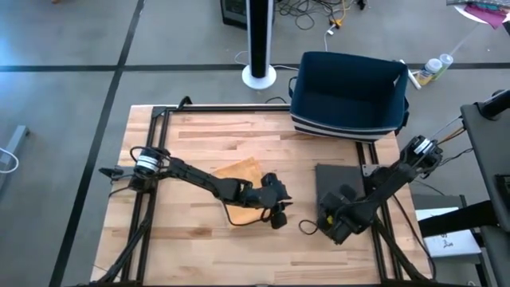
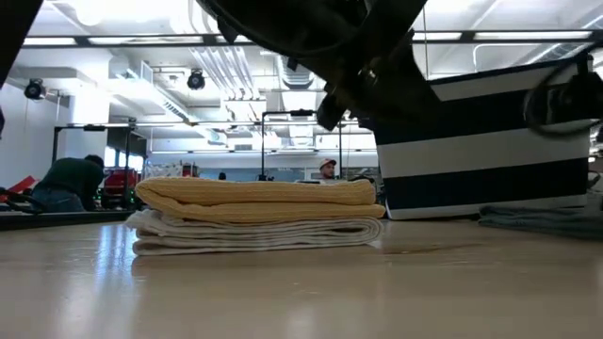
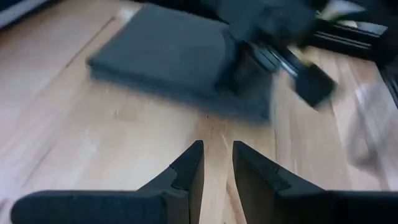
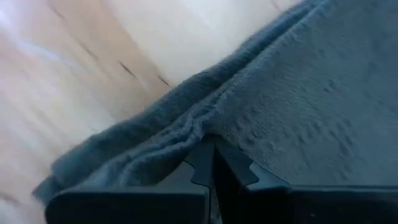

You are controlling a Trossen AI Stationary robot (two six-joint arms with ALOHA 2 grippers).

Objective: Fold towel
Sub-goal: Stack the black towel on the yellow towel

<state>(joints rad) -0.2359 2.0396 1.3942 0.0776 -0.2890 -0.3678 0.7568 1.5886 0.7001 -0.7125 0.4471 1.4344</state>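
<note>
On the wooden table (image 1: 191,143), the left gripper (image 1: 279,214) hangs over bare wood just right of a folded yellow towel (image 1: 239,171) stacked on a white one (image 2: 254,235), its fingers (image 3: 193,171) slightly parted and holding nothing. To its right the right gripper (image 1: 328,225) is pinched shut on the near-left edge of the grey towel (image 1: 339,182), which lies flat by the table's right side. Behind stands a navy basket (image 1: 348,96) with striped sides; beyond are a grey floor, a white fan stand (image 1: 260,40) and people in a lit workshop.
</note>
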